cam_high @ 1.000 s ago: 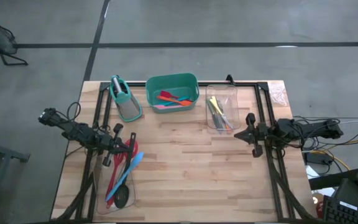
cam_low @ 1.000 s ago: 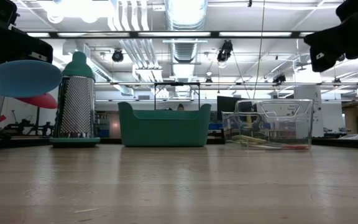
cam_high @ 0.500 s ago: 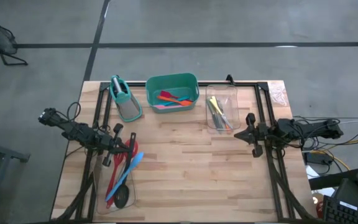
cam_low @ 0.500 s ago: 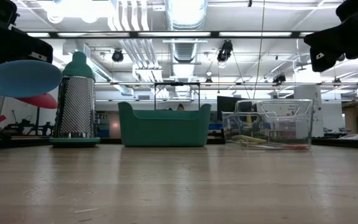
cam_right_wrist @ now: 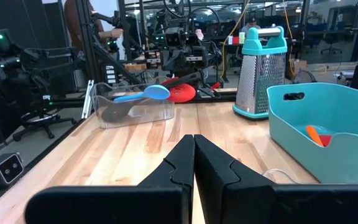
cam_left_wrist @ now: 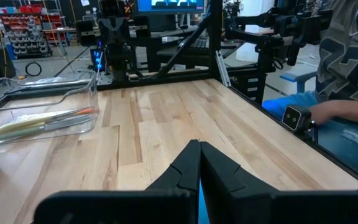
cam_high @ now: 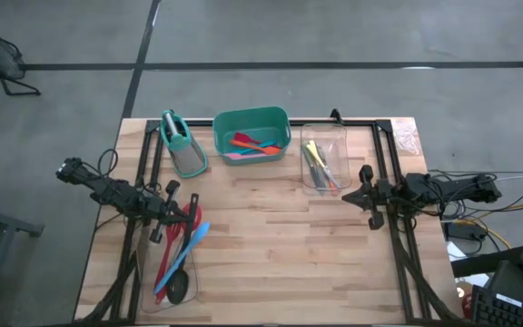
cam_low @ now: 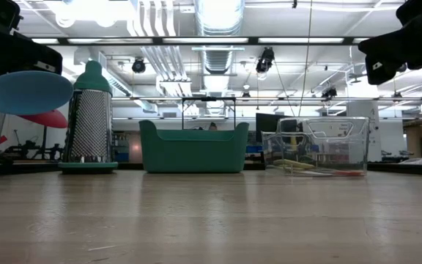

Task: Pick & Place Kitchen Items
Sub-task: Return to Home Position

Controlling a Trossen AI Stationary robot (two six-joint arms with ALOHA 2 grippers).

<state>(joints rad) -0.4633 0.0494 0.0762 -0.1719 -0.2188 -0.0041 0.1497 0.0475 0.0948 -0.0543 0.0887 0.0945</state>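
Note:
A clear bin [cam_high: 166, 268] at the near left holds red utensils [cam_high: 169, 254], a blue spatula [cam_high: 198, 234] and a black ladle [cam_high: 178, 289]. The blue head sticks out over the bin's far end [cam_right_wrist: 152, 93], as does a red head [cam_right_wrist: 180, 93]. My left gripper [cam_high: 190, 212] is shut [cam_left_wrist: 199, 149] and stands just above these heads; I cannot tell whether it touches them. My right gripper [cam_high: 363, 196] is shut [cam_right_wrist: 194, 144] and empty above the table's right side. The teal tub [cam_high: 251, 134] holds red, orange and pink utensils. A second clear bin [cam_high: 323, 160] holds yellow-handled tools.
A metal grater with a teal handle [cam_high: 182, 145] stands at the far left beside the tub. Bare wooden table [cam_high: 280, 245] lies between the two arms. A person sits beyond the table's right edge in the left wrist view [cam_left_wrist: 347, 74].

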